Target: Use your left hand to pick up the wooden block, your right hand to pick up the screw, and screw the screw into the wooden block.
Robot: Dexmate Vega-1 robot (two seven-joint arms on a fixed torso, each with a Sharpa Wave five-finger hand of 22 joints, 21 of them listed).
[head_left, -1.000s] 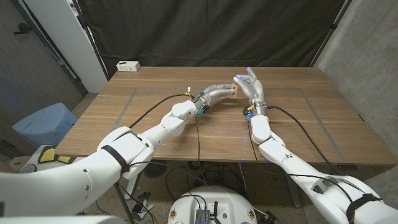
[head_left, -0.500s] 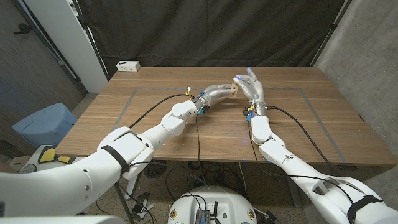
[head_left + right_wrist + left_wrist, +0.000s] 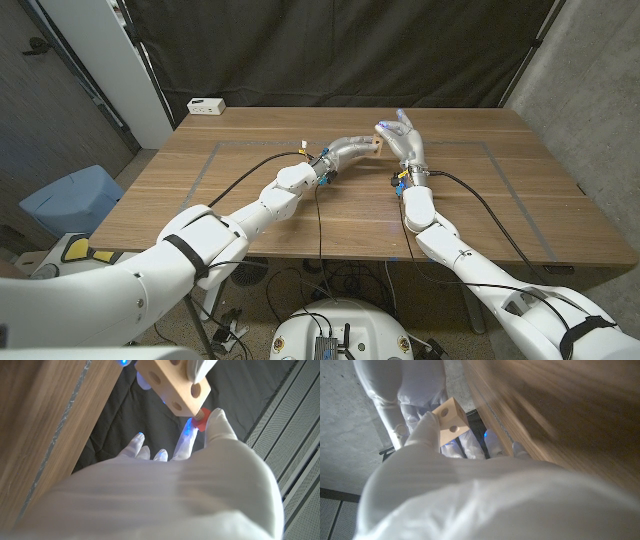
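Turning the red screw squarely into the wooden block matters: right hand pinches it, left hand grips the block firmly.

Wooden table, grey tape lines marked on top; small white box at far left corner.

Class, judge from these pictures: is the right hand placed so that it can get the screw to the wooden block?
Probably yes. The right hand already holds the red screw against a face of the wooden block, which the left hand holds up; nothing stands between them.
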